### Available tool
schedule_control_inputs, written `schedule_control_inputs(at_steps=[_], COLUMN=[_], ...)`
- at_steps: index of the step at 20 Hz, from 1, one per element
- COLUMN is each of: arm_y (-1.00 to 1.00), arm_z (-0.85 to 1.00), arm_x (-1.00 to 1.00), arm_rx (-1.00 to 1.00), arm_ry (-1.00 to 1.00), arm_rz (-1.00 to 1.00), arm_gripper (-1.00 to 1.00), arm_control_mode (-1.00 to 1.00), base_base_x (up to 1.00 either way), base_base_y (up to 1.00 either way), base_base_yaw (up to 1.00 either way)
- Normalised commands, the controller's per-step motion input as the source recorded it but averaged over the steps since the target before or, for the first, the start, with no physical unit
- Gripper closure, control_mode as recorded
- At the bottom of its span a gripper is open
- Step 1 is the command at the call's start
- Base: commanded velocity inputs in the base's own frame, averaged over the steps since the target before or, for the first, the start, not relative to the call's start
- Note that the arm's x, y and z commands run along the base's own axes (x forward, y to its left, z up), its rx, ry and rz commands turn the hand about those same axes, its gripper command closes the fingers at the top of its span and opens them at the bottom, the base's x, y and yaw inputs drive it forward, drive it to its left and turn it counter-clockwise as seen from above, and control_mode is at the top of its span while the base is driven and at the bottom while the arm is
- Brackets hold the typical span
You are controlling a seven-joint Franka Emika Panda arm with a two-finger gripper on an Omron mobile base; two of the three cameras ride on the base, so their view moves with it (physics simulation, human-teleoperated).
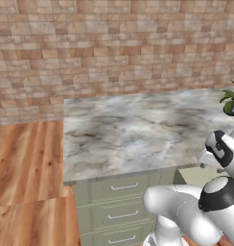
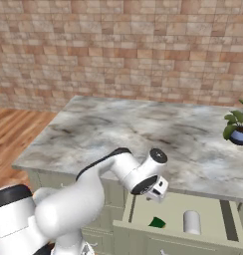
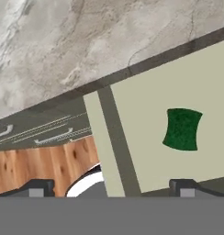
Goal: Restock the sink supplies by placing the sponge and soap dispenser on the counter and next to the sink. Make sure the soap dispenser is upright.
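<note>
1. Dark fingertips [image 3: 39, 187] of the gripper [image 3: 111, 189] spread wide, gripping nothing, hovering over the open drawer [image 2: 213, 211].
2. Green sponge [image 3: 182, 129] flat on the drawer floor, ahead and right of the fingers.
3. Beside it, soap dispenser [image 2: 191, 221] lying on its side.

- the bench [image 1: 123, 129] top is grey-white marble with darker smoky veins.
- the wall [image 1: 114, 43] behind it, at 12 o'clock, is brick in mixed tan, pink and brown with pale mortar lines.
- the floor [image 1: 23, 158], at 9 o'clock in the left base view, is warm orange-brown wood planks.
- the cabinet drawers [image 1: 114, 211] are sage green with silver handles.
- the open drawer [image 2: 213, 219] is pale cream inside.
- the sponge [image 3: 182, 129] is dark mottled green.
- the soap dispenser [image 2: 191, 222] is pale grey-white.
- the potted plant [image 2: 238, 127], at 3 o'clock, has green leaves in a blue pot.
- the arm [image 2: 83, 194] is white with black joints.
</note>
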Motion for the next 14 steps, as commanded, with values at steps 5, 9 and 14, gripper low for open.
schedule_control_inputs(at_steps=[5,9,14], arm_y=[-0.35,-0.34,-0.24], arm_z=[-0.67,-0.37,-0.31], arm_x=[-0.15,-0.29,-0.24], arm_rx=[0.0,0.02,0.01], arm_ry=[0.0,-0.01,0.0], arm_rz=[-0.07,-0.03,0.0], arm_gripper=[-1.0,-1.0,-1.0], arm_control_mode=[-1.0,-1.0,-1.0], base_base_x=[0.0,0.0,0.0], base_base_y=[0.0,0.0,0.0], base_base_yaw=[0.0,0.0,0.0])
